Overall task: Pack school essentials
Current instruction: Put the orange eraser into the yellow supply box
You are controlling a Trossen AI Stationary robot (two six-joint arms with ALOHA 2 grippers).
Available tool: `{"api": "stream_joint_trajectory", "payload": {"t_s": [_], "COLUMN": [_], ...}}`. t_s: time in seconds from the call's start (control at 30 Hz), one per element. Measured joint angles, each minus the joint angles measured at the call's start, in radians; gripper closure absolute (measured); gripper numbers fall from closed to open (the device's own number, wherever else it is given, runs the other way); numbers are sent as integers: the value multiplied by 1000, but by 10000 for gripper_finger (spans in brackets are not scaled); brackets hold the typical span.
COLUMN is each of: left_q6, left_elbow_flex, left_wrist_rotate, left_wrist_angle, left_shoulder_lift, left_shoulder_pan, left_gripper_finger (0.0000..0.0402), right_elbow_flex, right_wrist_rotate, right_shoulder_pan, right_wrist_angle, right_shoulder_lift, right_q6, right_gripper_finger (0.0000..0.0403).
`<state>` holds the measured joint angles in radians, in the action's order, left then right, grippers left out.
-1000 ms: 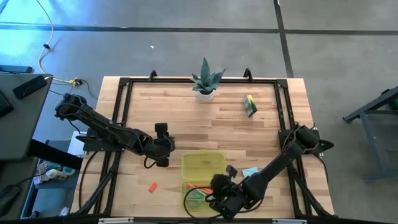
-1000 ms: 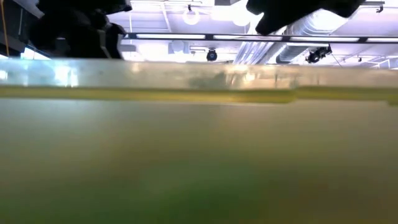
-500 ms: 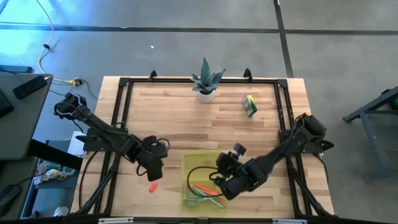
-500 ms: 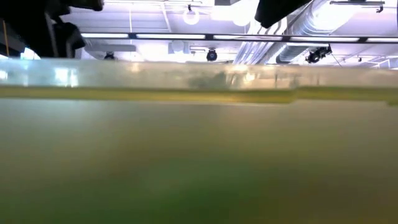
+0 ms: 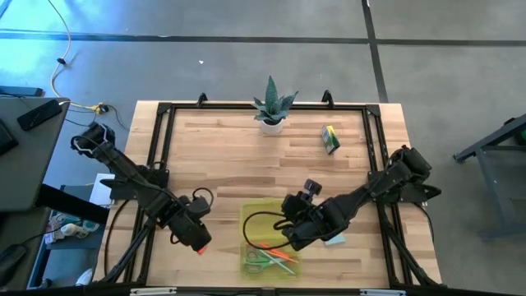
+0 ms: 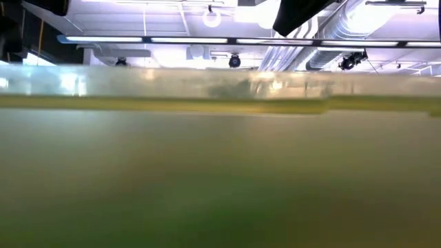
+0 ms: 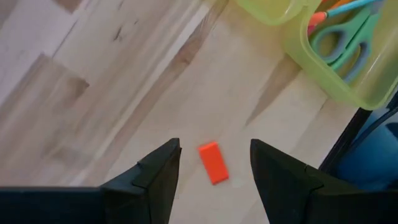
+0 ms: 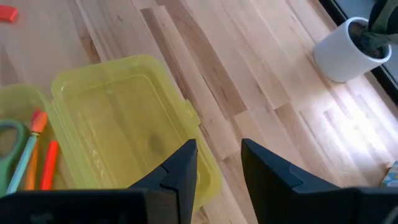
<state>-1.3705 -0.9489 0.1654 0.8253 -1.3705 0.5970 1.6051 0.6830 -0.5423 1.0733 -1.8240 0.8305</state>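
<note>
My left gripper [image 7: 214, 144] is open and hovers over the tiny red eraser [image 7: 213, 163], which lies flat on the table between its fingers, untouched; the high view shows it too [image 5: 200, 249]. My right gripper [image 8: 217, 144] is open above the empty half of the yellow-green case [image 8: 124, 118]. The other half holds the green-handled scissors [image 8: 11, 149], an orange pencil [image 8: 36, 140] and the red marker [image 8: 50, 163]. The crayon box [image 5: 330, 138] lies far right on the table. The light-blue notepad [image 5: 334, 240] peeks out beside the right arm.
The potted spiky plant [image 5: 271, 107] stands at the far edge's middle. The open case [image 5: 267, 218] lies near the near edge and fills the low view [image 6: 220, 172]. A black frame rims the table [image 5: 246, 156]. Bare wood lies between the case and the plant.
My left gripper has swung from beside the case's far-left corner toward the near-left, coming down over the eraser. My right gripper has drawn back from the case's near half toward the far side, leaving the scissors and pencils lying in it.
</note>
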Motion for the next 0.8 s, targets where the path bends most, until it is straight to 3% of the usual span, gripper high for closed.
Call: {"api": "stream_joint_trajectory", "payload": {"t_s": [0.2,0.8], "left_q6": [-109,-249], "left_elbow_flex": [0,0], "left_wrist_rotate": [24,18], "left_wrist_angle": [-2,-81], "left_shoulder_lift": [-28,-218], "left_shoulder_pan": [52,114], "left_gripper_finger": [218,218], "right_elbow_flex": [0,0], "right_wrist_rotate": [0,-6], "right_shoulder_pan": [-1,-1], "right_wrist_angle": [0,-1], "right_shoulder_lift": [0,-1], "right_q6": [-3,-2], "right_gripper_finger": [286,286]}}
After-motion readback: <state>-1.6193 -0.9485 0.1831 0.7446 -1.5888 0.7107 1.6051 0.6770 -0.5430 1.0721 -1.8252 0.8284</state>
